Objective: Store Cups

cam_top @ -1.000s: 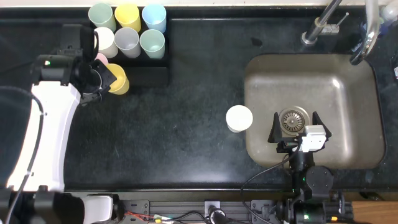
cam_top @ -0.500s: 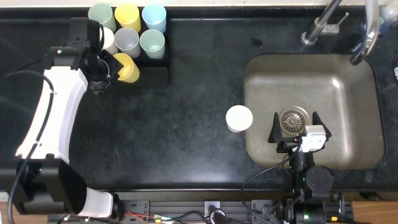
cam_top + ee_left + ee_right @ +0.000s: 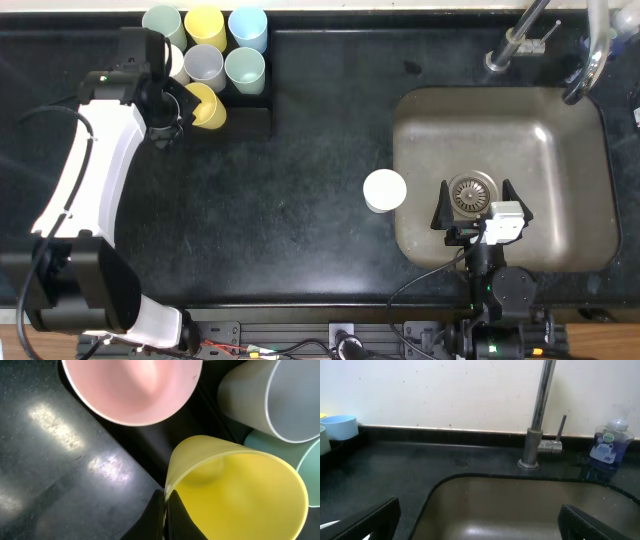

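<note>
My left gripper point(image 3: 178, 108) is shut on the rim of a yellow cup point(image 3: 206, 106) point(image 3: 235, 491), which hangs tilted over the front row of the black cup rack point(image 3: 248, 122). Right beside it stands a pink cup point(image 3: 132, 390), with a grey cup point(image 3: 280, 395) and a teal cup point(image 3: 311, 469) close behind. The rack also holds green point(image 3: 163, 22), yellow point(image 3: 205, 25) and blue point(image 3: 247, 28) cups. A white cup point(image 3: 384, 190) stands upright on the counter by the sink. My right gripper point(image 3: 475, 202) point(image 3: 480, 527) rests open over the sink, holding nothing.
The steel sink point(image 3: 560, 130) takes up the right side, with its drain point(image 3: 472, 190) under the right gripper. A faucet point(image 3: 540, 415) and a soap bottle point(image 3: 610, 442) stand behind it. The dark counter point(image 3: 300, 220) lies between rack and sink.
My left gripper carried the yellow cup down and to the right, from beside the rack to over its front row. The right arm has stayed still.
</note>
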You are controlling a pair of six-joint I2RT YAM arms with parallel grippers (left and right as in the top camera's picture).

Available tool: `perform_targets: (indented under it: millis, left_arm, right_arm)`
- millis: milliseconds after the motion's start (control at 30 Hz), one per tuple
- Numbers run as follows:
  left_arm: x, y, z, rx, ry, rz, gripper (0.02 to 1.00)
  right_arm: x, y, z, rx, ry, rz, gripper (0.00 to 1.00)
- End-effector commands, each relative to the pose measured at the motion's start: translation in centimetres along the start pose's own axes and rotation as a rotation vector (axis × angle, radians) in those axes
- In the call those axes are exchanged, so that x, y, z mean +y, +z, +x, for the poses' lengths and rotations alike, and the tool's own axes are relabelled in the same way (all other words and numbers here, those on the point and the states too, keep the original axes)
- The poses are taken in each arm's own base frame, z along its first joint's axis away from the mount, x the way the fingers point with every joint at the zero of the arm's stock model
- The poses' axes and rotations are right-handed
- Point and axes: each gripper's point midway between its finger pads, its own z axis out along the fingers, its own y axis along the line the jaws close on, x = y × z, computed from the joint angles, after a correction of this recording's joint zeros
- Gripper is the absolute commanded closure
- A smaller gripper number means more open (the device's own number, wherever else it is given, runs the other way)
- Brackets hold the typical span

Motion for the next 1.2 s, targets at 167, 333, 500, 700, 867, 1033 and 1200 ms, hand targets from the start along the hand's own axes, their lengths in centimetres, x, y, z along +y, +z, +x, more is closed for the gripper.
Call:
perform_targets:
  millis: [167,333,500,700,867,1033,1200]
  left_arm:
    - [0.0,0.6,-0.7,-0.016,-0.024,-0.025,0.982]
    - [0.2,1.3,-0.9,-0.009,-0.023,-0.053,0.982]
    - [0.1,1.2,-1.4,-0.024,-0.022,-0.069,0.982]
    - [0.3,1.5,-1.8,-0.042,-0.022,-0.086,0.982]
    - [0.5,1.6,-1.9,-0.051,-0.021,-0.1,0.982]
    - [0.7,1.8,-2.0,-0.054,-0.017,-0.109,0.982]
    - [0.7,2.0,-1.9,-0.05,0.012,-0.113,0.982]
  right_arm:
    - [0.2,0.0,-0.1,-0.009,-0.004,-0.01,0.003]
    - [0.2,0.0,-0.1,-0.009,-0.004,-0.01,0.003]
    - [0.2,0.0,-0.1,-0.009,-0.004,-0.01,0.003]
    - [0.2,0.0,-0.1,-0.009,-0.004,-0.01,0.003]
    - [0.2,0.0,-0.1,-0.009,-0.004,-0.01,0.003]
    - [0.2,0.0,-0.1,-0.009,-0.004,-0.01,0.003]
    - [0.2,0.0,-0.1,-0.009,-0.004,-0.01,0.003]
